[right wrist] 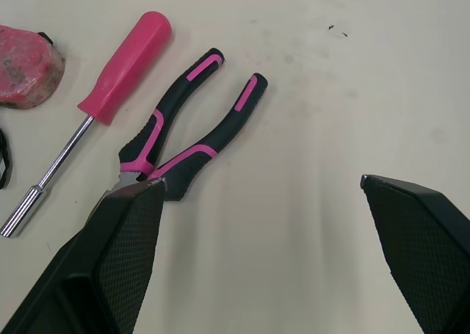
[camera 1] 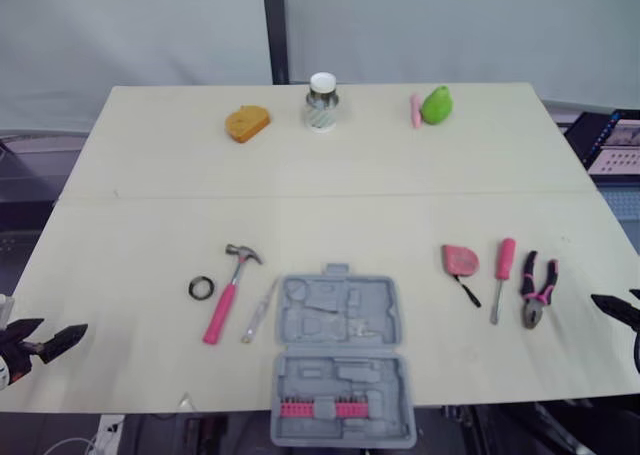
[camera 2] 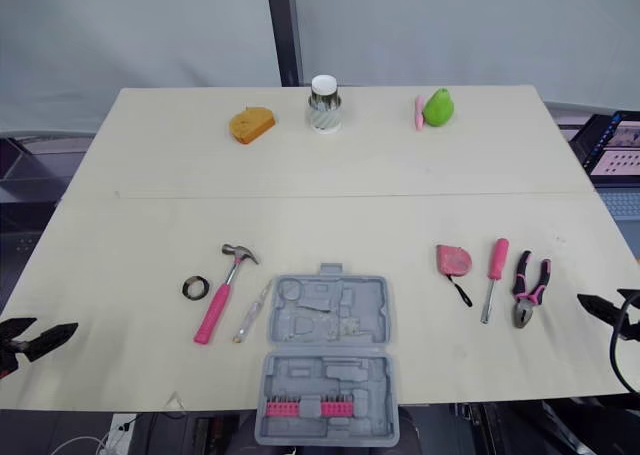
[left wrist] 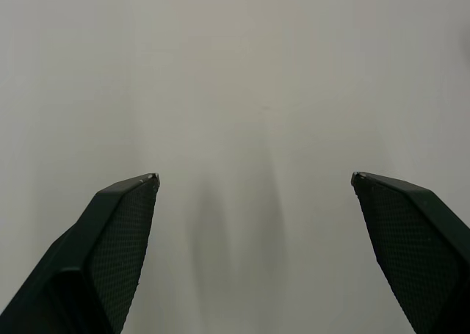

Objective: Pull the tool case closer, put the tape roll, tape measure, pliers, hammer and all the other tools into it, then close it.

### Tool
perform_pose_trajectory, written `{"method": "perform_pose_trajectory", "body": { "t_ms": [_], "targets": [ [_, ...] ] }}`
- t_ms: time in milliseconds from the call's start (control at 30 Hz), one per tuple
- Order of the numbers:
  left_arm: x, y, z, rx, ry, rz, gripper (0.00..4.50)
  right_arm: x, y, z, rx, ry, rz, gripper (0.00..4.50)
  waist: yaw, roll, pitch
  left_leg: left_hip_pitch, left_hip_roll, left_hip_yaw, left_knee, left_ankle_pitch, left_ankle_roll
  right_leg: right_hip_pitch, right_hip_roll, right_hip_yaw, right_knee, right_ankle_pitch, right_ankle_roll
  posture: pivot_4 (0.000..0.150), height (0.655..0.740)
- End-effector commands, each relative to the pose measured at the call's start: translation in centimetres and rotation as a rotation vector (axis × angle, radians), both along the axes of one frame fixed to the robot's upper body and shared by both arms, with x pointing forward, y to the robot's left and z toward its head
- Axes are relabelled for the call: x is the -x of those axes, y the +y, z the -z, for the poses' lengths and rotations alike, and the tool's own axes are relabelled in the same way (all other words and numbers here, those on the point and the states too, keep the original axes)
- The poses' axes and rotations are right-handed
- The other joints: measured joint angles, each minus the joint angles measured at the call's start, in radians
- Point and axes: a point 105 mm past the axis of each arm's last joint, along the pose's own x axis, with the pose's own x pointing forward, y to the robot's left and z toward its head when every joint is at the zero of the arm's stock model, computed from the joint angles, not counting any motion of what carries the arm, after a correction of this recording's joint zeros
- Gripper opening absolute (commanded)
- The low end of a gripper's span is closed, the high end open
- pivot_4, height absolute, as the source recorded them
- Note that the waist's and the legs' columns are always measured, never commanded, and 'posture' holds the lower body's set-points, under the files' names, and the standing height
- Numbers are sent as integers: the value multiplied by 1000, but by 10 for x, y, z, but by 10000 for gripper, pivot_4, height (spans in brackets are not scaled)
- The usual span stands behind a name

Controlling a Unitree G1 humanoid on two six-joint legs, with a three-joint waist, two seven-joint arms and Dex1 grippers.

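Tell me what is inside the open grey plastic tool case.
The grey plastic tool case holds a pink bit strip in its near half and moulded recesses elsewhere. Whether small parts sit in those recesses cannot be told.

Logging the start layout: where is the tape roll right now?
In the left eye view the tape roll lies on the left half of the table, just left of the hammer and apart from it, with the open tool case further right.

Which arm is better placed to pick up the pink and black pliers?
Right. The open right gripper hovers beside the pink and black pliers; the left gripper is beyond the grey plastic tool case, far from them.
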Motion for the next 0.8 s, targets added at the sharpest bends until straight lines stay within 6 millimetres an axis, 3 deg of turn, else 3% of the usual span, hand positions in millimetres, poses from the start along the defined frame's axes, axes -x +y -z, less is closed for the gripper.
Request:
{"method": "perform_pose_trajectory", "body": {
  "t_ms": [33,100,233,300,433,600,800],
  "targets": [
    [-13,-17,-10,-5,-71,53,45000,-11,21,-16,26,-45,-103,44827,0,0,0,0,0,0,0,0,0,0,0,0,0,0,0,1500,7400],
    [-25,-36,-19,34,-157,99,45000,-18,55,-27,28,-63,-246,44827,1,0,0,0,0,0,0,0,0,0,0,0,0,0,0,1500,7400],
    [-33,-91,-22,45,-212,321,45000,-28,149,-53,-29,-110,-597,44827,2,0,0,-1,1,0,1,0,0,0,1,1,0,0,0,1500,7400],
    [-33,-101,-18,9,-191,383,45000,-25,173,-55,-40,-103,-681,44827,6,0,0,0,3,0,1,-1,-1,0,3,1,0,0,0,1500,7400],
    [-42,-125,-2,-124,-101,683,45000,-13,279,-67,-82,-153,-1085,44827,8,1,0,0,5,0,2,-1,-2,0,6,1,-1,0,0,1500,7400],
    [-59,-133,-4,-232,-114,900,45000,1,328,-75,-65,-198,-1311,44827,16,0,1,-3,6,-2,4,-2,-3,-1,7,2,0,0,0,1500,7400],
    [-74,-141,-5,-274,-135,1039,45000,7,348,-74,-12,-225,-1405,44827,7,0,1,-3,6,-1,4,-2,-3,-3,7,2,3,0,0,1500,7400]
  ]
}}
